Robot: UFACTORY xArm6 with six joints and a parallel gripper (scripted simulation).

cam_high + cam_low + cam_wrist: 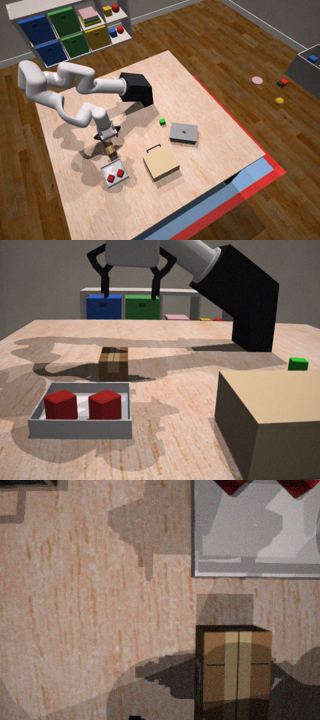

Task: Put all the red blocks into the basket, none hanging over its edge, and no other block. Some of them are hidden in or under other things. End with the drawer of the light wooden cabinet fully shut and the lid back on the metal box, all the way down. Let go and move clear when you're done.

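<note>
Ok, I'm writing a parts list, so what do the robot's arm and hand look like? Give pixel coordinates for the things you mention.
Smooth, glossy white rounded arm links (pixel 77 113); pale grey, block-shaped hand (pixel 108 137) (pixel 130 295) with thin, black, angular linkage fingers (pixel 104 285). No cable shows.
</note>
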